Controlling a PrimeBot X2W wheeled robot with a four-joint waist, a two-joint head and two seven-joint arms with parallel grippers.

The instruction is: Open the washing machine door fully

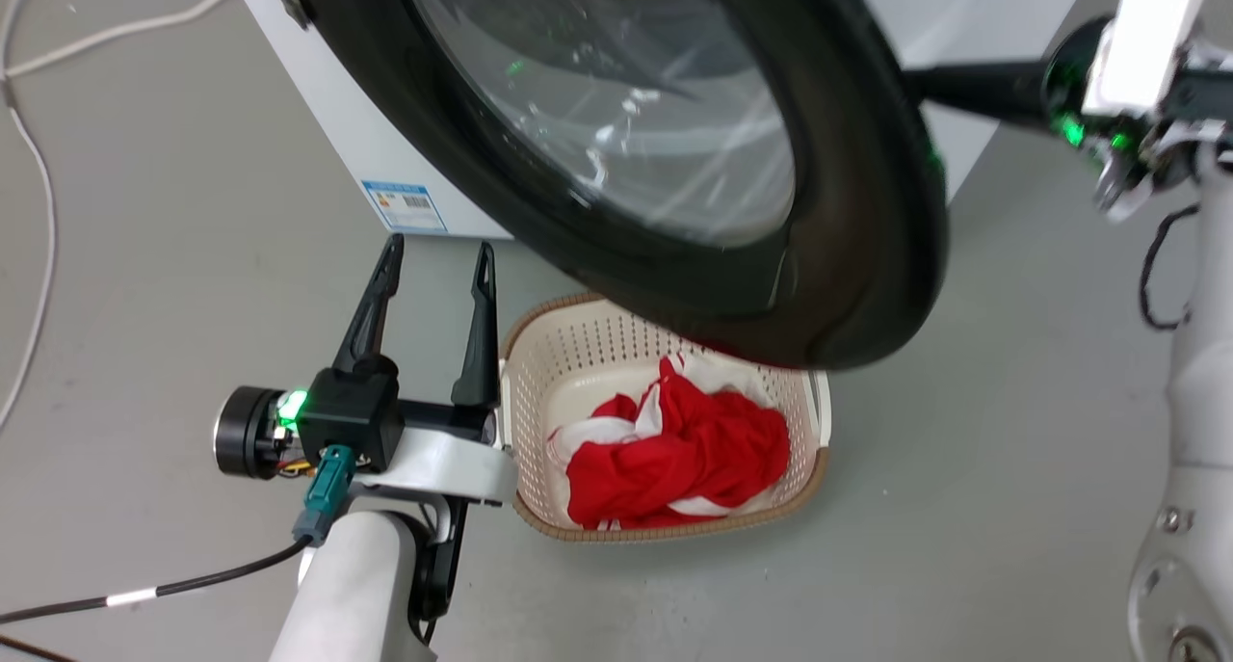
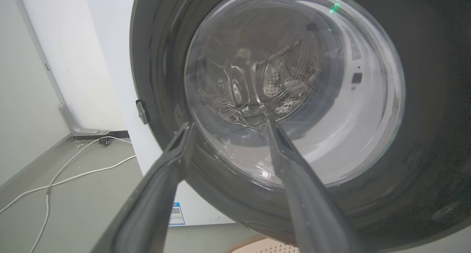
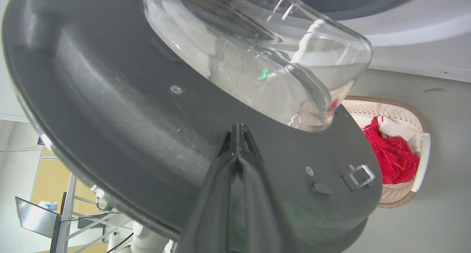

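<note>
Right gripper (image 3: 238, 130), fingers together, seemingly presses the washing machine door (image 3: 110, 109).

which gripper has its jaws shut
The right gripper: its jaws are closed together, tips at the inner face of the washing machine door. The left gripper has jaws wide apart, holding nothing.

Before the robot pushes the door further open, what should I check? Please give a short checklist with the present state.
1. Door off the latch: ok, it stands partly open.
2. Door fully open: not ok.
3. Right gripper on the door's inner face: ok, fingers shut, tips seem to touch.
4. Left gripper free: ok, open, empty.
5. Left gripper out of the swing: cannot tell; it faces the door's outer side.
6. Basket clear of the door's lower edge: cannot tell.
</note>
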